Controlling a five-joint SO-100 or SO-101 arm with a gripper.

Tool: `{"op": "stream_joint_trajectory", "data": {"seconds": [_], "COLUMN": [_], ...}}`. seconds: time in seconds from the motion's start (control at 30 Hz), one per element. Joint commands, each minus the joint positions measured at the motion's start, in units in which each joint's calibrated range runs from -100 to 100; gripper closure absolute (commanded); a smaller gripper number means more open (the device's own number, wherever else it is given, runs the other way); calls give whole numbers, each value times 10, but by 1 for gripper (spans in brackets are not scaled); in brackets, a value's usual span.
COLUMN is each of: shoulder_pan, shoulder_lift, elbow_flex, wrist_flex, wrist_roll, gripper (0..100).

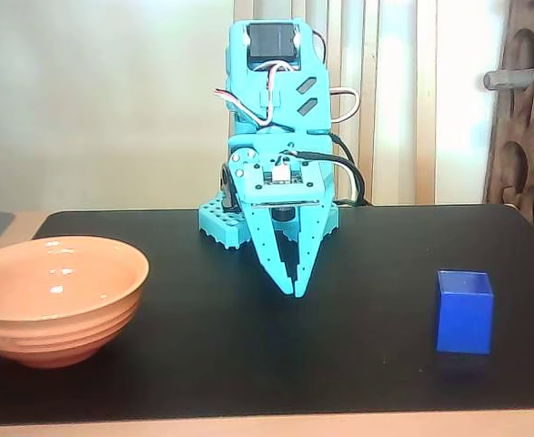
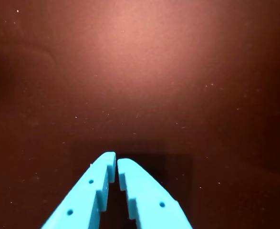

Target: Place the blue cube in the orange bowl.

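The blue cube stands upright on the dark table at the right in the fixed view. The orange bowl sits at the left front, empty as far as I see. My turquoise gripper hangs point-down in the middle, between the two and touching neither. Its fingers are closed together with nothing between them. In the wrist view the gripper shows only its two fingertips nearly touching over bare dark table; the cube and the bowl are out of that view.
The arm's turquoise base stands at the back middle of the black table. The table's front edge runs along the bottom of the fixed view. A brown lattice piece stands at the back right.
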Motion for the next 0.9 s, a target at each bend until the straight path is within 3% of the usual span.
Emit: {"op": "stream_joint_trajectory", "data": {"seconds": [0.0, 0.87], "shoulder_pan": [9, 10], "shoulder_lift": [-10, -10], "elbow_flex": [5, 5], "wrist_flex": [7, 7], "wrist_roll": [1, 4], "gripper": [99, 99]}}
